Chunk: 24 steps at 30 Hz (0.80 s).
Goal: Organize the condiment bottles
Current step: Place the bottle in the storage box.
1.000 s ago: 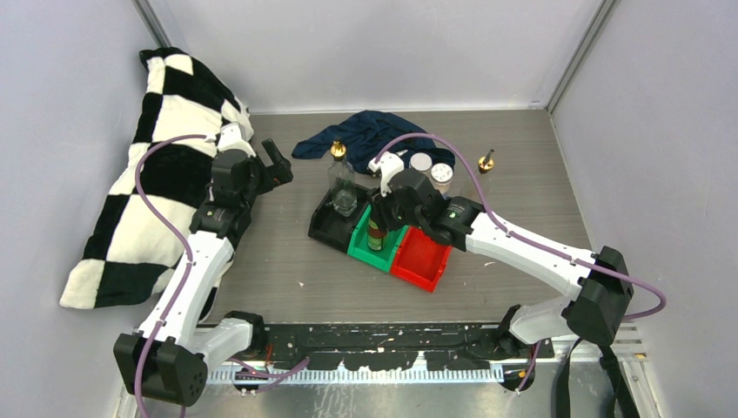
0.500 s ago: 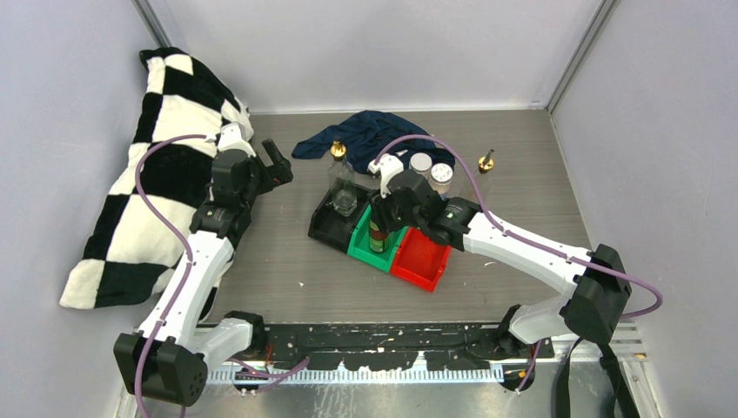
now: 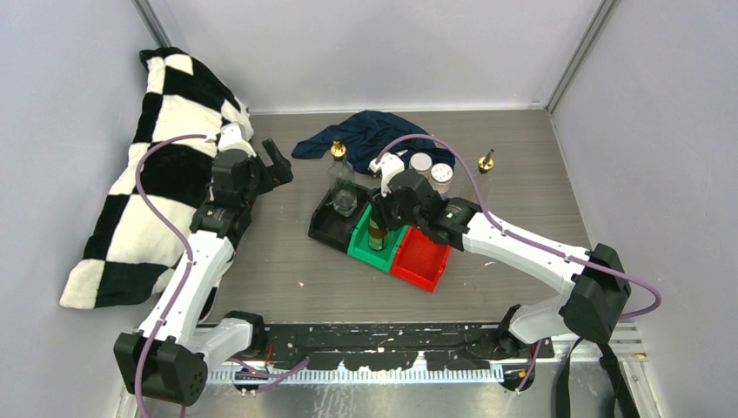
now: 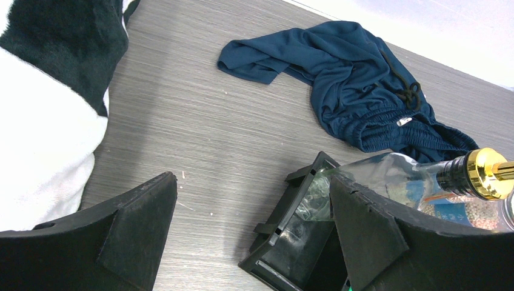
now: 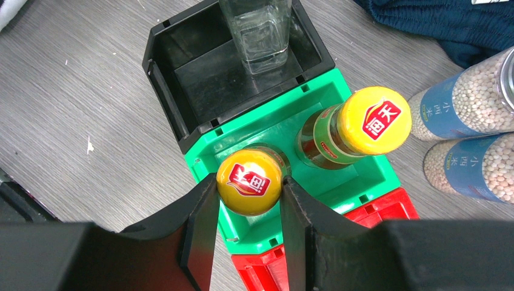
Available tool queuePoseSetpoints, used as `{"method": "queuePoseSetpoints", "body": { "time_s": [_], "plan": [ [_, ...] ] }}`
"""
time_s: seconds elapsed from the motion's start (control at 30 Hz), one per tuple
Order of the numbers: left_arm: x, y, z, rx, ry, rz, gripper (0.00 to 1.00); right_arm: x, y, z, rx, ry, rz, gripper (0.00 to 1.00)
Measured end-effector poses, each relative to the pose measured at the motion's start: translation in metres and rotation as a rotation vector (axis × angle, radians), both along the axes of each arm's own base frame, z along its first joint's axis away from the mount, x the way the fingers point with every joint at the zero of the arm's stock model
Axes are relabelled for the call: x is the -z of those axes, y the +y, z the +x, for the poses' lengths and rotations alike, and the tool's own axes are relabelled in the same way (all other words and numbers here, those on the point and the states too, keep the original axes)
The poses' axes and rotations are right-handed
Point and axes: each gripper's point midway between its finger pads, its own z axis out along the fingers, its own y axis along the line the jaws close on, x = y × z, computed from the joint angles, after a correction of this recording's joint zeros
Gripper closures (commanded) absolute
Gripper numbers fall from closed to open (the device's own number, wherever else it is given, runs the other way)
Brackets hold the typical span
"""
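Note:
My right gripper (image 5: 248,183) is shut on the yellow cap of a dark bottle (image 5: 249,173) that stands in the green bin (image 5: 267,115). A second yellow-capped bottle (image 5: 374,119) stands beside it in the same bin. A clear glass bottle (image 3: 342,183) with a gold top stands in the black bin (image 3: 326,225). The other clear bottle (image 3: 486,165) stands on the table at the back right. Two white-capped jars (image 3: 420,163) (image 3: 442,174) stand behind the bins. My left gripper (image 3: 280,165) is open and empty, left of the bins.
A red bin (image 3: 422,259) adjoins the green one on the near right. A dark blue cloth (image 3: 365,131) lies behind the bins. A black-and-white checked pillow (image 3: 165,174) fills the left side by my left arm.
My right gripper has shifted very slightly with the yellow-capped bottle over the green bin. The left arm has not moved.

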Motion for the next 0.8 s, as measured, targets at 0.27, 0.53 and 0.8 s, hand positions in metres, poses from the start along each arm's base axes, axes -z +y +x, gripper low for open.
{"method": "queuePoseSetpoints", "body": {
  "time_s": [0.27, 0.53, 0.8],
  "plan": [
    [0.0001, 0.0000, 0.0001, 0.000, 0.000, 0.000, 0.03, 0.0004, 0.0003, 0.0011, 0.003, -0.002, 0.006, 0.91],
    [0.0009, -0.0001, 0.0004, 0.000, 0.003, 0.000, 0.03, 0.0002, 0.0013, 0.0020, 0.004, -0.007, 0.013, 0.55],
    [0.0009, -0.0001, 0.0004, 0.000, 0.003, 0.000, 0.03, -0.0063, 0.0056, 0.0057, 0.010, -0.024, 0.045, 0.47]
  ]
}}
